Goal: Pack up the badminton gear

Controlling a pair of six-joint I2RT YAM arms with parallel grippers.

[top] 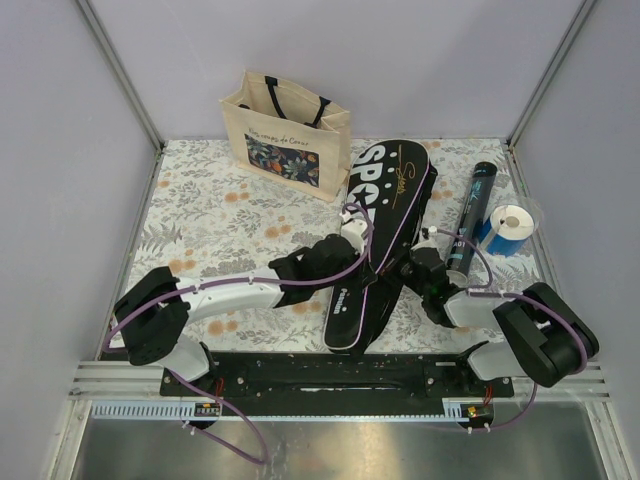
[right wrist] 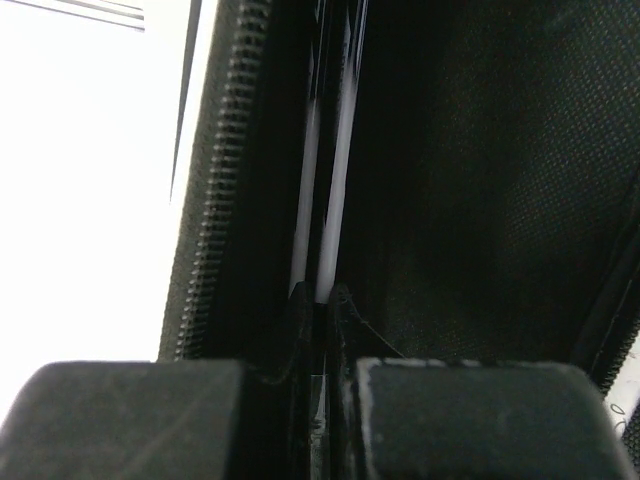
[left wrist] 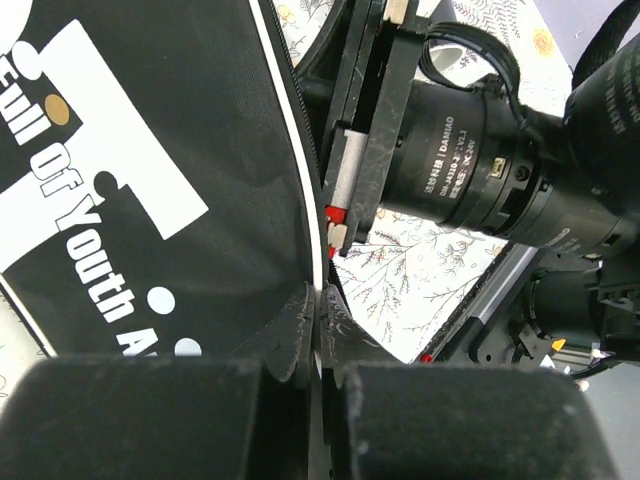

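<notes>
The black racket-shaped cover with white lettering lies slanted across the middle of the flowered table. My left gripper is at the right rim of its lettered face, shut on the white-piped edge of the cover; its fingertips pinch that edge. On the cover's right side, my right gripper is shut on a thin racket shaft inside the open cover, beside its zipper. The long black tube lies right of the cover. What is inside the cover is partly hidden.
A beige tote bag with a floral print stands at the back of the table. A short blue-and-white roll sits beside the tube, near the right wall. The right arm's wrist fills the right of the left wrist view.
</notes>
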